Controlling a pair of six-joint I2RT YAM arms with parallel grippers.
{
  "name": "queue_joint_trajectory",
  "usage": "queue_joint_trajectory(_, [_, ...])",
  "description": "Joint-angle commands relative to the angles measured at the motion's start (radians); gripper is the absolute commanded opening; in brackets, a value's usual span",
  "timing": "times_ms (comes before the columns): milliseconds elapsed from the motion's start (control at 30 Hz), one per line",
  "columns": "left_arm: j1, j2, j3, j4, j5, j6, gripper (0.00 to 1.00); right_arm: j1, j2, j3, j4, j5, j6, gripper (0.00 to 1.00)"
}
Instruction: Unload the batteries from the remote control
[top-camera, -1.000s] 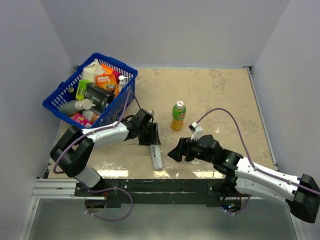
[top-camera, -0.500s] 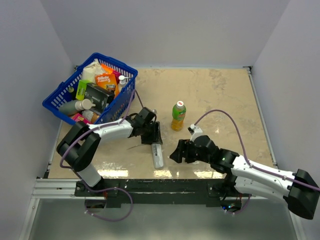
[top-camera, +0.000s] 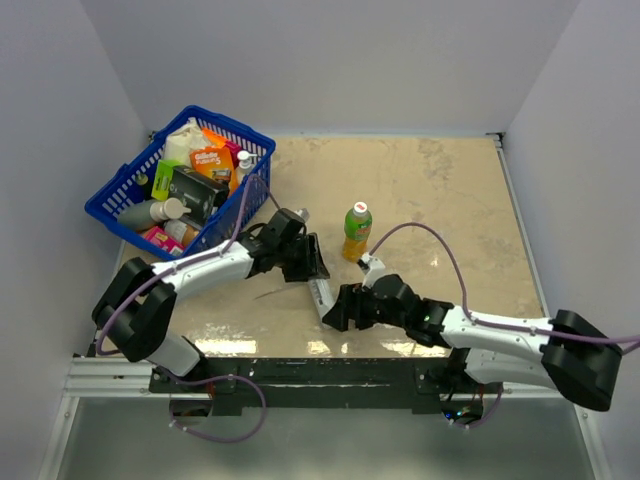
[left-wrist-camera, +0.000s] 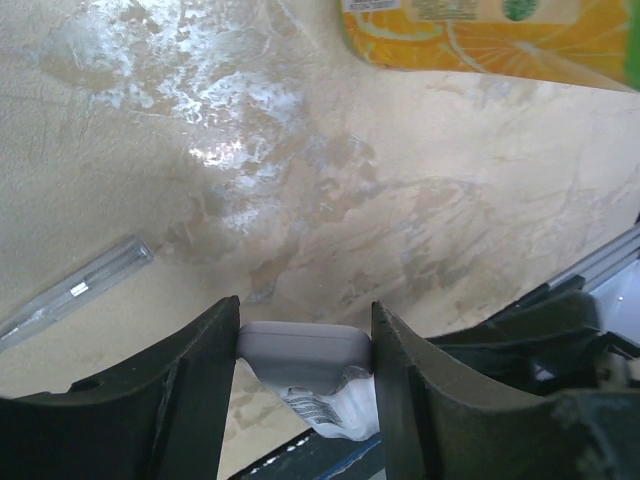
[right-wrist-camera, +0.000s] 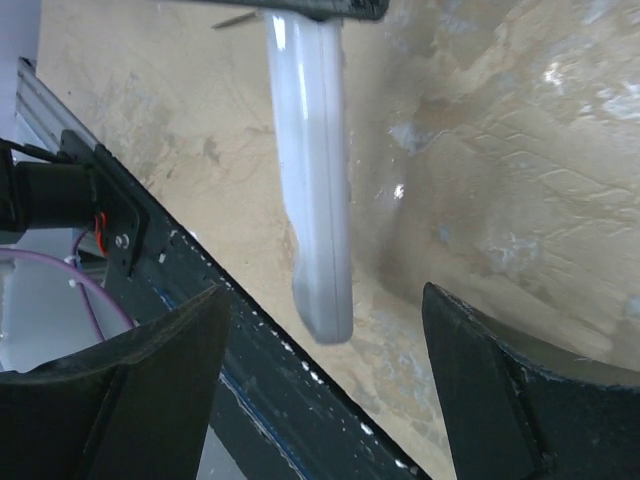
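Left claw (top-camera: 305, 262) (left-wrist-camera: 305, 320): we see it clamped on the far end of the remote control (top-camera: 320, 298) (left-wrist-camera: 305, 350) (right-wrist-camera: 310, 180).
Right claw (top-camera: 338, 308) (right-wrist-camera: 325, 300): spread wide, its fingers to either side of the remote's free end and clear of it.
Remote control: reaches from that grip toward the near edge of the table (top-camera: 450, 200).
Basket (top-camera: 128, 170): blue, at the far left; we count an orange pack (top-camera: 210, 160), a black box (top-camera: 195, 190), a white bag (top-camera: 185, 135) and more.
Juice bottle (top-camera: 356, 232) (left-wrist-camera: 480, 30): upright, capped, just beyond both claws.

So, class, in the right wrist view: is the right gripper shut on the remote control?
No, the right gripper has its fingers wide apart, clear of the remote control.
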Motion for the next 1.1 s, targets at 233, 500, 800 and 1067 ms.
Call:
queue_joint_trajectory(233, [0.006,-0.140,-0.091,0.048,0.033,-0.110,0.00,0.025,0.059,-0.062,0.240,0.039,-0.038,0.43])
queue_joint_trajectory(500, [0.011,-0.256,-0.182,0.186,0.145,-0.147,0.09,0.027,-0.281,-0.149,0.222,0.071,-0.111,0.00])
queue_joint_trajectory(800, [0.015,-0.247,-0.146,0.121,0.174,-0.089,0.00,0.025,-0.274,-0.117,0.119,0.060,-0.127,0.00])
queue_joint_trajectory(1067, [0.031,-0.278,-0.055,-0.057,0.109,0.117,0.59,0.027,-0.251,-0.034,0.013,0.042,-0.113,0.00])
